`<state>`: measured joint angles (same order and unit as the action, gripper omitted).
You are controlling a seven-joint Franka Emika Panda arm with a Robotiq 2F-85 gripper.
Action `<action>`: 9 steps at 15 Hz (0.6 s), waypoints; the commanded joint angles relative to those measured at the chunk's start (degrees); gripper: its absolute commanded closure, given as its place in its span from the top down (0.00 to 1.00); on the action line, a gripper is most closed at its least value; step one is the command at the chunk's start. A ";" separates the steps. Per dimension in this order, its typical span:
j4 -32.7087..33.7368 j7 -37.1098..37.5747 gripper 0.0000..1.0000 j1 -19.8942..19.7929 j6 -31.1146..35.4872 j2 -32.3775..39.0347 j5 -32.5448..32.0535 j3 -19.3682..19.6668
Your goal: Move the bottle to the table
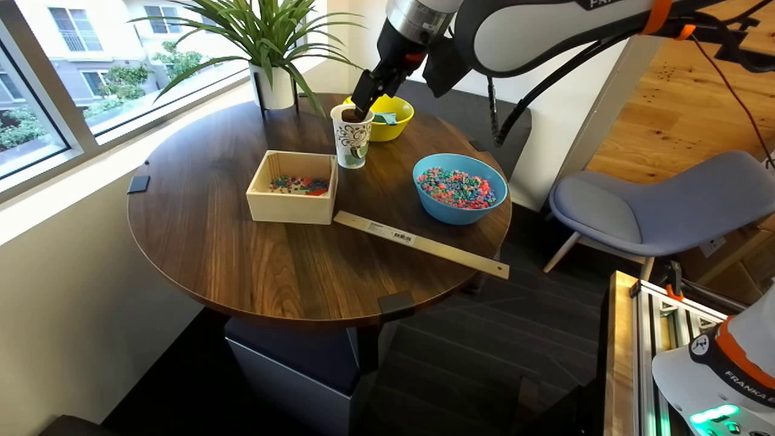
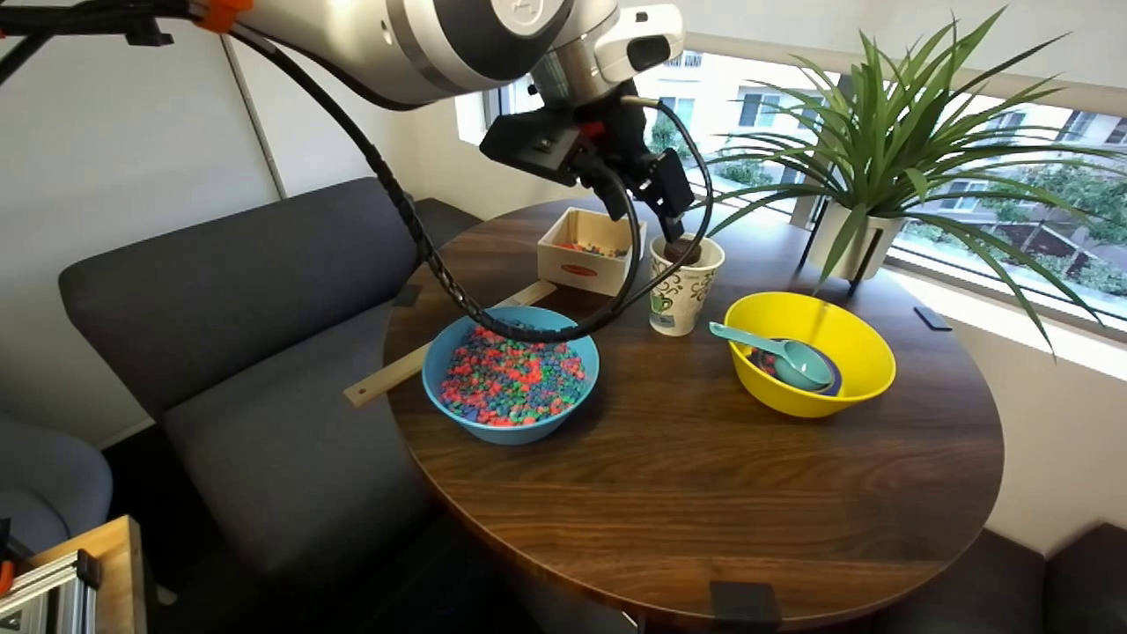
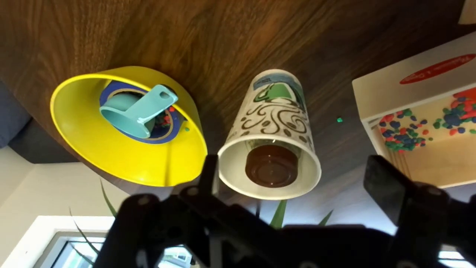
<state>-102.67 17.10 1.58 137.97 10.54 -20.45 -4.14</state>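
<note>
Wrist view: the table (image 3: 227,33) spans the frame's top, the wide-spread gripper (image 3: 292,167) the bottom. Mid-frame, the cup (image 3: 277,113) holds the brown-capped bottle (image 3: 272,166); to lift it cleanly, best narrow inside the rim and pinch it alone.

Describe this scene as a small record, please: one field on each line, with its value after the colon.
bottle: inside the paper cup, capped end up
paper cup: upright on the table
gripper: open near the cup's mouth, holding nothing
yellow bowl: holds a light-blue scoop
blue bowl: holds small coloured bits
wooden box: holds fewer such bits
wooden strip: on the table, one end past its edge
plant: by the window
task: bottle not yet out of the cup
</note>
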 commanded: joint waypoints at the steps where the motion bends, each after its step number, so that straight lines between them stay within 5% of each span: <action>1: 1.96 -2.06 1.00 1.12 -1.26 1.61 3.42 1.35; 5: 9.97 -9.70 1.00 -0.65 -3.67 7.55 12.12 1.61; 8: 17.49 -10.43 1.00 -0.34 -6.58 12.16 12.43 3.15; 9: 19.69 -10.23 0.93 0.02 -7.87 13.40 11.93 3.54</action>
<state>-91.27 8.01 0.73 134.47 18.78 -9.38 -1.73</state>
